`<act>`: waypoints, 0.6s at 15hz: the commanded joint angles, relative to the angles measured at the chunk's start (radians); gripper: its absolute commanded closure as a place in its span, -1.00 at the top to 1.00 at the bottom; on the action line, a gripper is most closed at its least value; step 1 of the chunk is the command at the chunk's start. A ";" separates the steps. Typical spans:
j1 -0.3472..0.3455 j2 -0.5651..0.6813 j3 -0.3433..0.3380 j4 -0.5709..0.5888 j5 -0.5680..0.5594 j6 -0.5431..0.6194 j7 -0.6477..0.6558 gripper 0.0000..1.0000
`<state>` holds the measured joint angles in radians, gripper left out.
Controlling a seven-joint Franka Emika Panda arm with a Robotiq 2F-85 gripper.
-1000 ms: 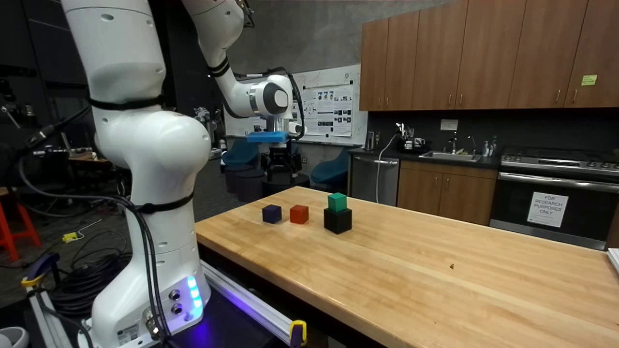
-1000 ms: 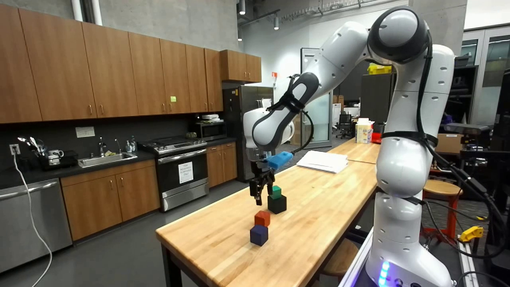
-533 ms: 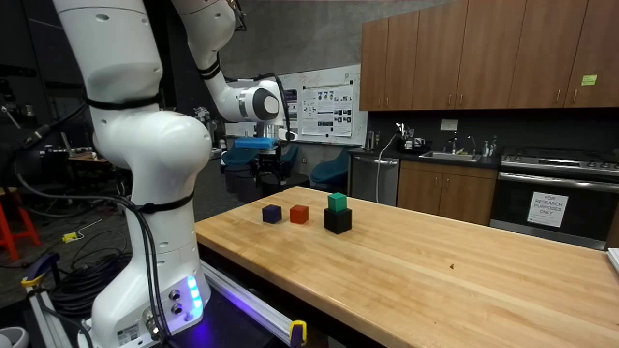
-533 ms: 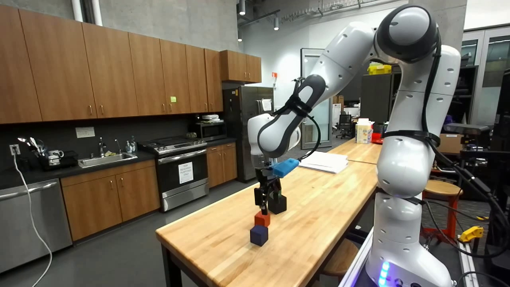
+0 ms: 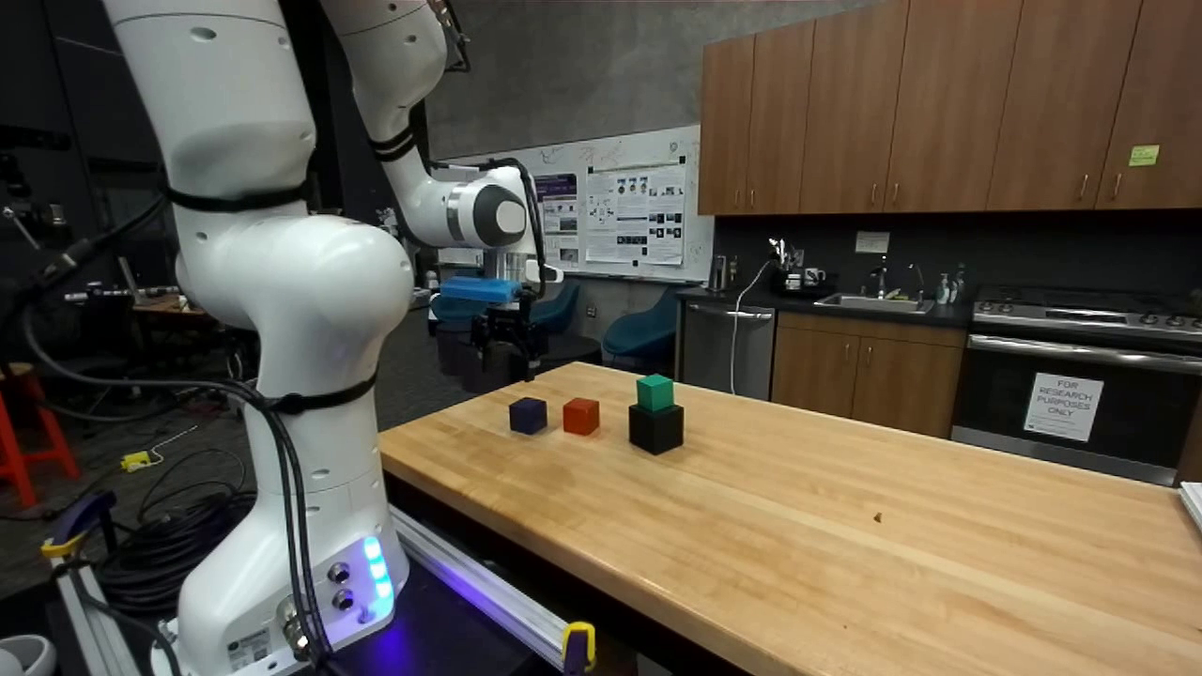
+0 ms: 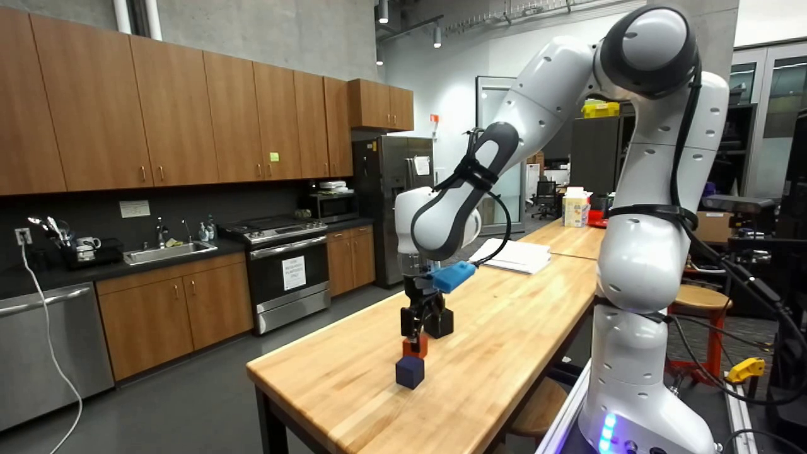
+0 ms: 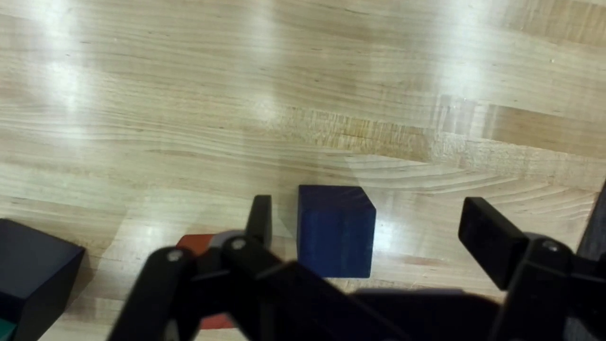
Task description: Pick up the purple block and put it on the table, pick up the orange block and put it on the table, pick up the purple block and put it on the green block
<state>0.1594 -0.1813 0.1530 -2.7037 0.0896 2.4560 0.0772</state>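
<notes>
The bench (image 5: 845, 563) carries it all. Over it, to one side of the black cube (image 5: 656, 429), my jaws stand spread wide and hold nothing. The black cube bears the green block (image 5: 654, 392) on top; on the bench the orange block (image 5: 581, 417) lies nearer the black cube and the purple block (image 5: 528, 416) farther from it, with a gap between the two.

With purple and orange both already on the bench, I judge this to be the last pick: purple, bound for the green block on the black cube. I should sink straight, slipping whichever of my fingers (image 7: 259, 220) is nearer the black cube into that gap without shoving orange. That finger looks closer to purple, so I would check the centring before squeezing. Then lift high enough to clear green, and let go level and gently over the black cube.

The wrist view frames purple between my fingers as neither exterior view does, yet gives only a corner of green on the black cube. In an exterior view the green block (image 5: 654, 392) stands whole; in an exterior view my jaws overlap the black cube (image 6: 443, 323) and the orange block (image 6: 421, 347), and I cannot make green out.
</notes>
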 commanded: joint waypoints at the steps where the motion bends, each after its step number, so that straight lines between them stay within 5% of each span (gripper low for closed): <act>1: 0.030 0.021 0.011 -0.009 0.056 0.052 -0.007 1.00; 9: 0.036 0.106 0.051 0.002 0.006 0.175 0.044 1.00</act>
<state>0.1958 -0.1157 0.1963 -2.7095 0.1224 2.5826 0.0891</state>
